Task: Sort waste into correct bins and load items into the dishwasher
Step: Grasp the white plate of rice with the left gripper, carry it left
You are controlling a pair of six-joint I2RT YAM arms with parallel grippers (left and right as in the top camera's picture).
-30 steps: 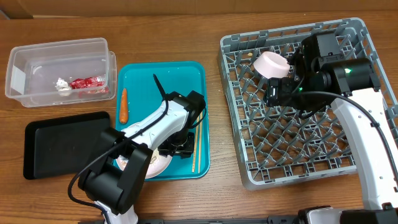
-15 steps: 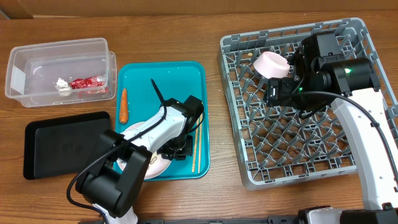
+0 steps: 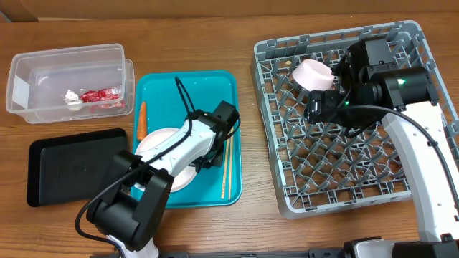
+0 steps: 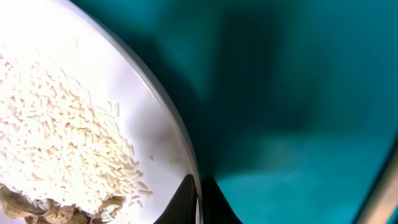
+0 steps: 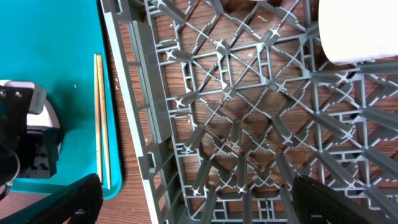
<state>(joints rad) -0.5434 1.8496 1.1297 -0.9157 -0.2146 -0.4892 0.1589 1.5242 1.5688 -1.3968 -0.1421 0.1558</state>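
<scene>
My left gripper is shut on the rim of the round white plate over the teal serving tray. In the left wrist view the jaws pinch the plate's edge, and rice with beige food scraps lies on the plate. An orange carrot and wooden chopsticks lie on the teal tray. My right gripper is open and empty above the grey dish rack, beside a pale-pink bowl. Its fingers are spread wide.
The clear tub at the far left holds a red wrapper and a white paper wad. The flat black tray lies in front of it. The right wrist view shows the rack wall, chopsticks and bowl.
My left gripper has moved the plate from the front of the teal tray toward its middle. The right arm has not moved.
</scene>
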